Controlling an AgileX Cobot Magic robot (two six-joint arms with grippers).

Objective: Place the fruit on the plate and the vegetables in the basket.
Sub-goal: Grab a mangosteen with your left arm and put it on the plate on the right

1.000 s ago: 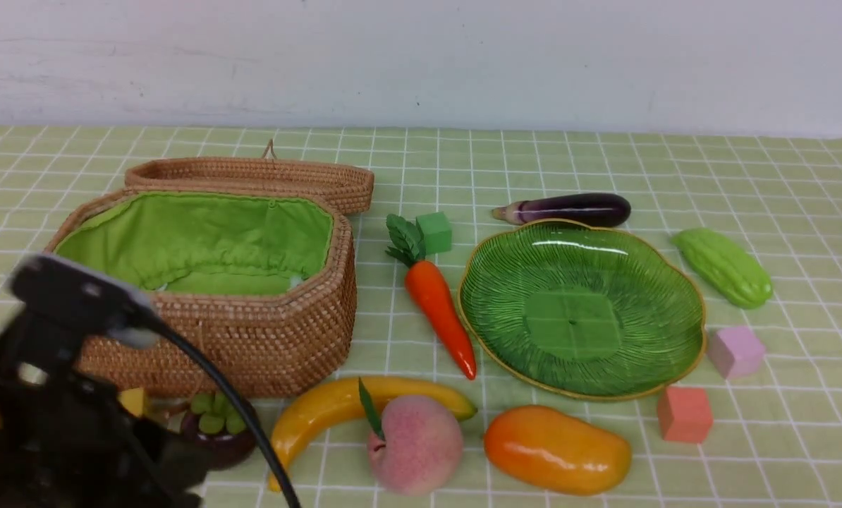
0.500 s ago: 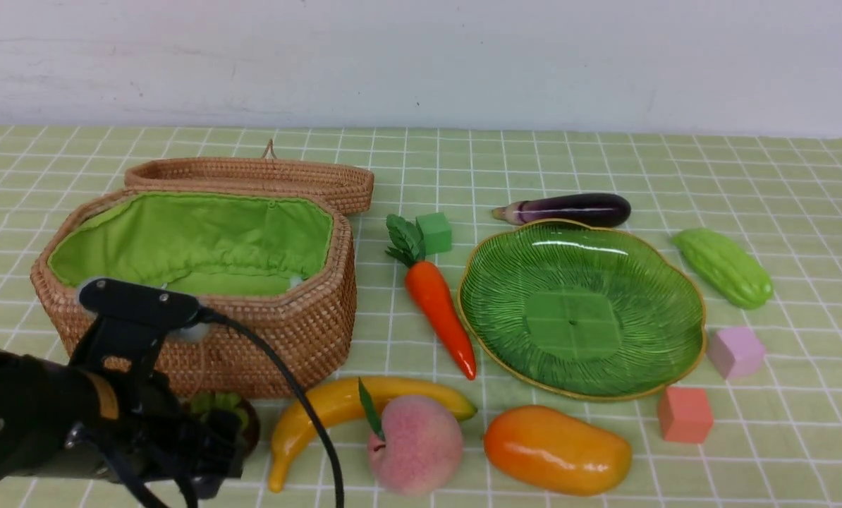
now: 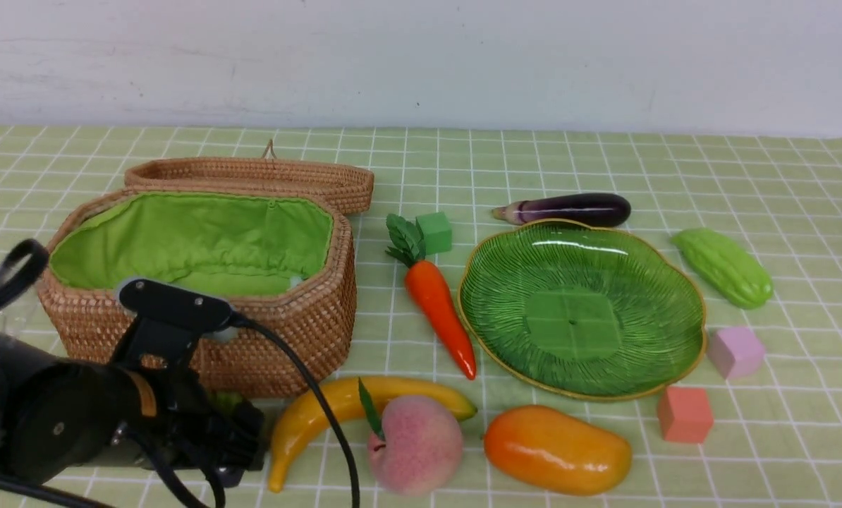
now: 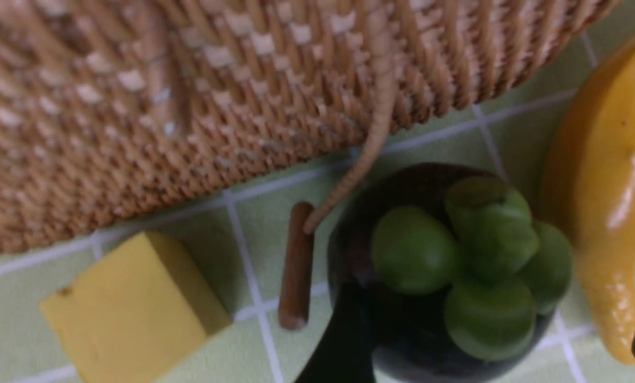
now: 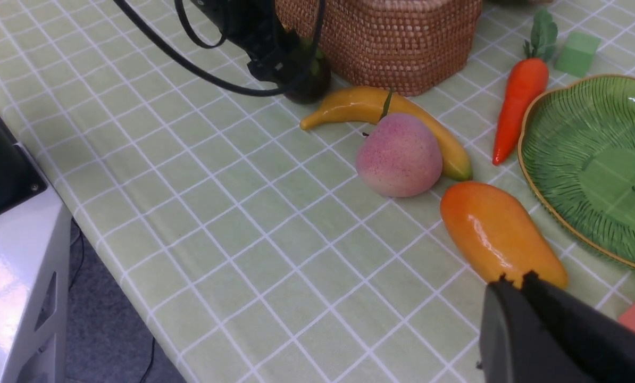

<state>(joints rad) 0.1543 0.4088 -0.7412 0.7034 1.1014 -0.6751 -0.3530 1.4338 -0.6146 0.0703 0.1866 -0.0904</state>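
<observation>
- Newly arrived at the basket's (image 3: 287, 331) front, the left gripper (image 4: 495, 340) spreads its jaws around the mangosteen (image 4: 418, 250).
- The right gripper (image 5: 515, 279) is clenched, empty.
- A first fruit pick looks imminent.

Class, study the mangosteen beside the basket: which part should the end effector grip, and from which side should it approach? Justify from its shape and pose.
Grip the mangosteen across its round dark body, below the green cap, coming from above. It sits upright, cap up; the basket wall stands just behind it and the banana lies close beside it, so a sideways approach looks blocked.
</observation>
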